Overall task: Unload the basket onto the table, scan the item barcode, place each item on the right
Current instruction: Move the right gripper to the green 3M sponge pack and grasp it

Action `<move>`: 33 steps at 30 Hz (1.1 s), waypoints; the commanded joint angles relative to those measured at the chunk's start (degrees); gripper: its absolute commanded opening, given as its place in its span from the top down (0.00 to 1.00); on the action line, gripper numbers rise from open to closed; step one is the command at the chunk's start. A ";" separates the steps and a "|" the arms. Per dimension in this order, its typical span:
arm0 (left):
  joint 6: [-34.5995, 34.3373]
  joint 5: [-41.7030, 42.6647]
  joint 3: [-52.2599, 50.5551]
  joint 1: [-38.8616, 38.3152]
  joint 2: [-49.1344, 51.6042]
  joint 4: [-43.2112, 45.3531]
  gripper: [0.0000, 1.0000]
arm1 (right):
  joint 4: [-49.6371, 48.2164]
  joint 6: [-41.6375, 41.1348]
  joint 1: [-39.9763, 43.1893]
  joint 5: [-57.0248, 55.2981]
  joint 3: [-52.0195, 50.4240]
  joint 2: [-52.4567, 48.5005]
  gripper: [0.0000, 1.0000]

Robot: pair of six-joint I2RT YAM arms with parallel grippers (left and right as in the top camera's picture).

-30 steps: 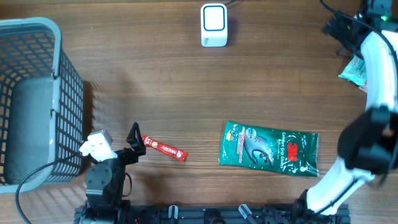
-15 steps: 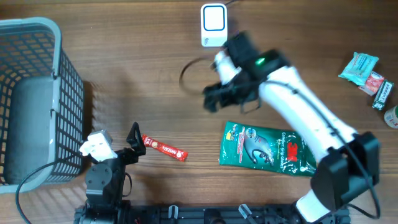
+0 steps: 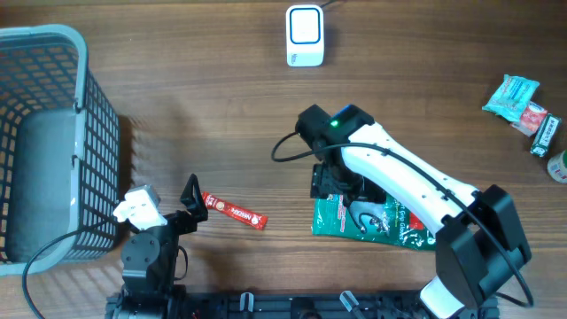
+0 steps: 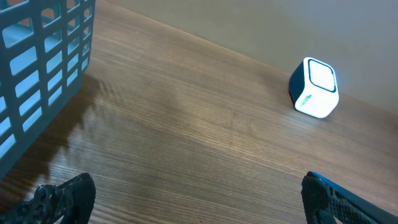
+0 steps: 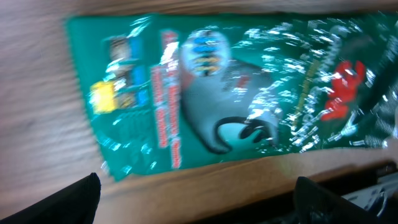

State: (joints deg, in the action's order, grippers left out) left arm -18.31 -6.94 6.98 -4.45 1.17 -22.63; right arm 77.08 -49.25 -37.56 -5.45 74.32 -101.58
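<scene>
Right arm (image 3: 399, 177) swung down over one green packet (image 5: 211, 87), both arms' jaws spread.

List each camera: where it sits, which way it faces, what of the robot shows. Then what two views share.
Overhead: fixed above the table, looking straight down on basket, scanner, green packet, red sachet; left arm, right arm show.
Left wrist: rides its arm, facing across the table toward the scanner; open left end effector tips at bottom corners.
Right wrist: rides its arm, looking down at the green packet; open right end effector tips at bottom corners.
Shared: overhead and left wrist both see scanner and basket.
</scene>
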 commanded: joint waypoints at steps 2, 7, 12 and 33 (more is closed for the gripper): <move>0.09 0.50 -0.26 -0.22 -0.24 0.35 0.00 | -5.09 -4.02 0.24 -3.45 -9.53 -0.52 0.00; 0.09 0.50 -0.26 -0.22 -0.24 0.35 0.00 | -25.07 8.24 3.06 8.22 -23.50 -0.52 0.00; 0.09 0.50 -0.26 -0.22 -0.24 0.35 0.00 | -34.10 11.37 4.07 18.40 -26.18 -0.55 0.90; 0.09 0.50 -0.26 -0.22 -0.24 0.35 0.00 | -33.09 8.00 4.00 20.72 -4.07 -0.52 0.00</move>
State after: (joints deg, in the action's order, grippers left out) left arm -18.31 -6.94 6.98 -4.45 1.17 -22.63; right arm 45.39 -48.18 -33.32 16.21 69.87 -101.47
